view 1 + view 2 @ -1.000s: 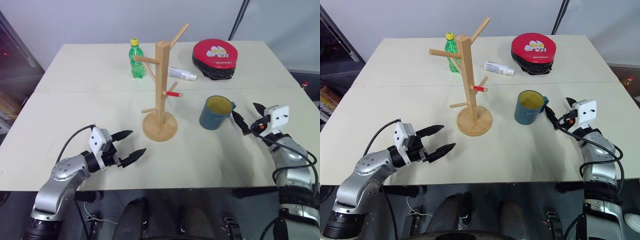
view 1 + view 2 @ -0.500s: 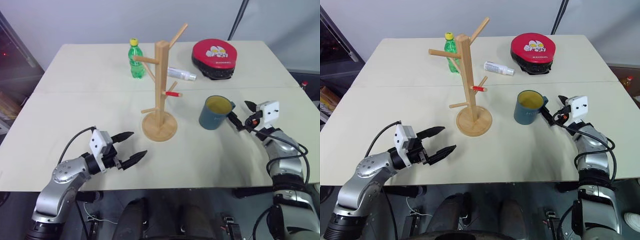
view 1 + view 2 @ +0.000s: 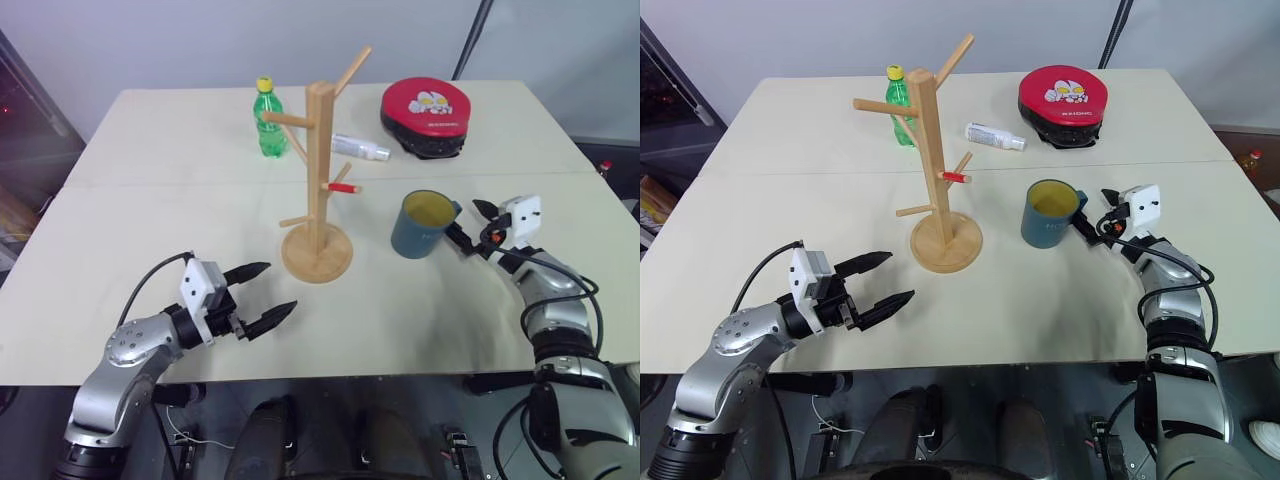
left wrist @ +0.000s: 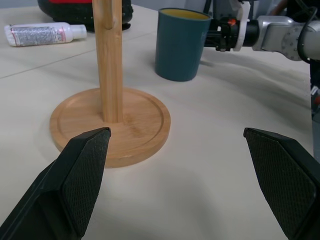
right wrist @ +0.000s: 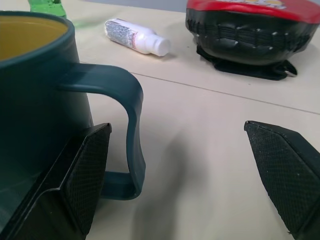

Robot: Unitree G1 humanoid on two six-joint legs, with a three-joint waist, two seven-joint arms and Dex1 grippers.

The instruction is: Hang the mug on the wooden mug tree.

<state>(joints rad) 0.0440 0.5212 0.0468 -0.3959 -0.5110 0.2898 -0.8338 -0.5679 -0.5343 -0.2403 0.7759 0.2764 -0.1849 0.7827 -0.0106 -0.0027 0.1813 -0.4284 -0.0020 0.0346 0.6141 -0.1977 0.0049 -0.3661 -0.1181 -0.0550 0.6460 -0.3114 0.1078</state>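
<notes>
You have one mug [image 3: 421, 224], upright just right of the tree [image 3: 318, 178]; behind the tree, one green bottle [image 3: 269, 119], one white bottle [image 3: 361, 148], one red-topped case [image 3: 432, 116]; both grippers spread, empty; right gripper [image 3: 468, 225] at the mug's handle, left gripper [image 3: 262, 295] before the tree; beige table [image 3: 160, 210], grey wall.

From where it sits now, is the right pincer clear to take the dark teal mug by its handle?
Probably yes. The right pincer is open right at the dark teal mug, its handle standing between the fingers, and nothing on the table blocks it.
</notes>
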